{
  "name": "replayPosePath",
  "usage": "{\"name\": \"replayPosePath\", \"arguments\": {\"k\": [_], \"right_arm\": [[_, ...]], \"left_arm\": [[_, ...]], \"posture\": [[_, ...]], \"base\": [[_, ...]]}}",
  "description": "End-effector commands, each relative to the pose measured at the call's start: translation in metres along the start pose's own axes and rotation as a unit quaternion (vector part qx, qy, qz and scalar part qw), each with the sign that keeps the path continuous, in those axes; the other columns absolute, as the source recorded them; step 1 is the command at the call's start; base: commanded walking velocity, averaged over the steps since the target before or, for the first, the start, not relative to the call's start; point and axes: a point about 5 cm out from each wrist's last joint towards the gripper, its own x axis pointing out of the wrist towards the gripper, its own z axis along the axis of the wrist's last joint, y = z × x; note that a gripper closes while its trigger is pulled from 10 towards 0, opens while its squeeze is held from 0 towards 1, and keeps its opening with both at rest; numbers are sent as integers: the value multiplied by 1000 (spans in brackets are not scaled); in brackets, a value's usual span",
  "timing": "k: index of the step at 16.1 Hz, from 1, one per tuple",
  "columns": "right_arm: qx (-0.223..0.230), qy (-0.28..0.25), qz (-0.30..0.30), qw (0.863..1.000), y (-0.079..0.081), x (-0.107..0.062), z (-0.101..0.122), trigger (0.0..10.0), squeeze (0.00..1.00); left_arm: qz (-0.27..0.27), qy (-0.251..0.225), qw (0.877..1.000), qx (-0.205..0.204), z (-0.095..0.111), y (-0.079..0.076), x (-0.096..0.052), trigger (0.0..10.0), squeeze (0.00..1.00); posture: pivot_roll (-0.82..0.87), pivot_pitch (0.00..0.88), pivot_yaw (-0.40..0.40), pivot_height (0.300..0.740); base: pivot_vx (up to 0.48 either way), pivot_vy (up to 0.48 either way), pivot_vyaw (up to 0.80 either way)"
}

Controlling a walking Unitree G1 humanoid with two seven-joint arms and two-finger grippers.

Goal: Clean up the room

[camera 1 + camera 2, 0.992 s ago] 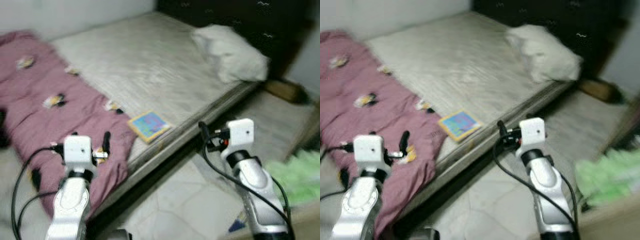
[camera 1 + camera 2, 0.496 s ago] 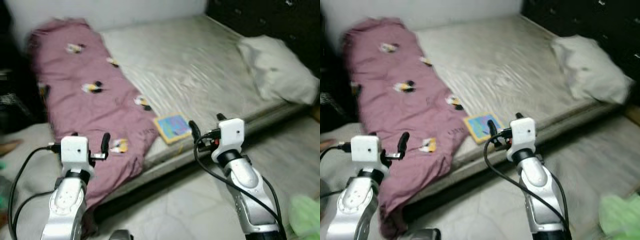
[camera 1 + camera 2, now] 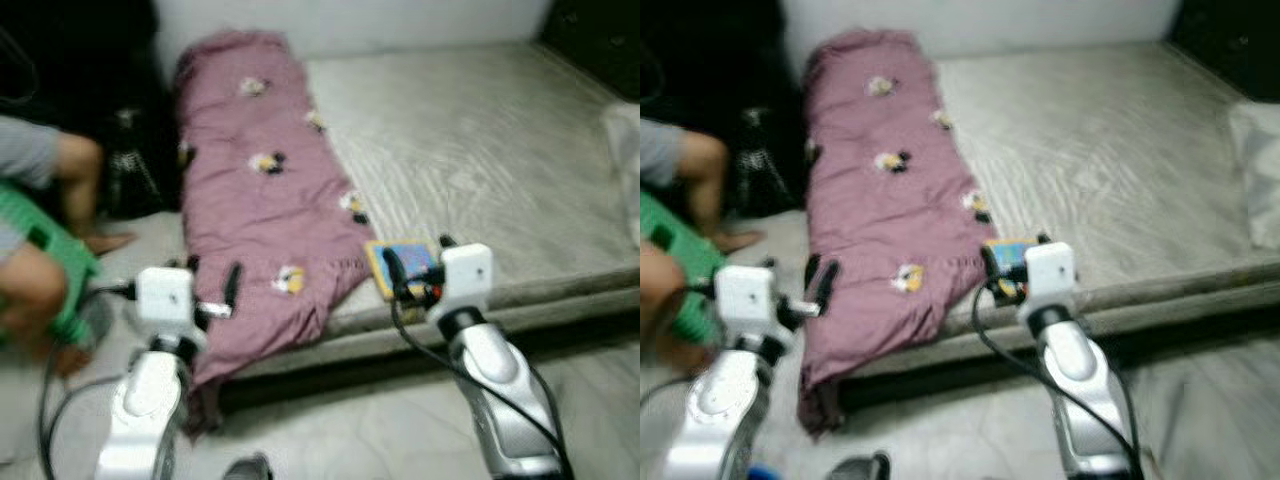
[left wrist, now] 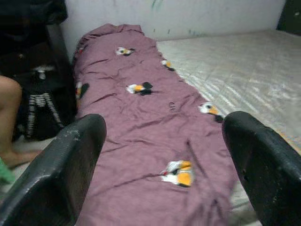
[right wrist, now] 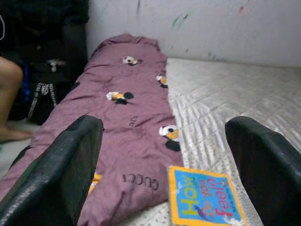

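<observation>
A mauve blanket [image 3: 262, 190] with small duck prints lies lengthwise along the left side of a bare grey mattress [image 3: 480, 150], and its near end hangs over the front edge. A colourful picture book [image 5: 204, 201] rests on the mattress by the front edge, just right of the blanket [image 5: 120, 132]. My right gripper [image 3: 415, 275] hovers open right in front of the book [image 3: 408, 262]. Over the floor, before the hanging blanket end, my left gripper [image 3: 212, 290] is held open with nothing between its fingers [image 4: 56, 174].
A person sits at the left on a green plastic stool, a bare leg [image 3: 75, 185] in view. Dark bags [image 4: 40, 99] stand against the wall beside the bed. A white pillow [image 3: 1262, 170] lies at the mattress's right edge. Pale tiled floor [image 3: 340, 430] runs along the bed front.
The camera has swung left: the pillow slid to the right edge, the blanket's far end and a seated person came into view. Both grippers stay open and empty.
</observation>
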Motion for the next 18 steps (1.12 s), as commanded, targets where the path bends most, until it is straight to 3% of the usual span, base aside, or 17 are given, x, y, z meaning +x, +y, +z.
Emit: {"name": "replayPosePath", "arguments": {"k": [1,12,14,18], "right_arm": [[6,-6,-6,1000,-1,0,2,10000,0],[3,-9,-1,1000,3,0,2,10000,0],[-2,-10,-1,1000,3,0,2,10000,0],[-5,-10,3,1000,3,0,2,10000,0]], "left_arm": [[1,-8,1000,6,5,4,0,10000,0],[-11,-6,1000,1,4,2,-1,10000,0],[9,0,1000,20,2,2,1,10000,0],[20,1,999,28,0,3,0,10000,0]], "posture": [[-32,75,-47,740],[-31,73,-46,740],[-31,71,-46,740],[-30,72,-49,740]], "base": [[270,0,0],[329,0,0],[0,0,0],[0,0,800]]}}
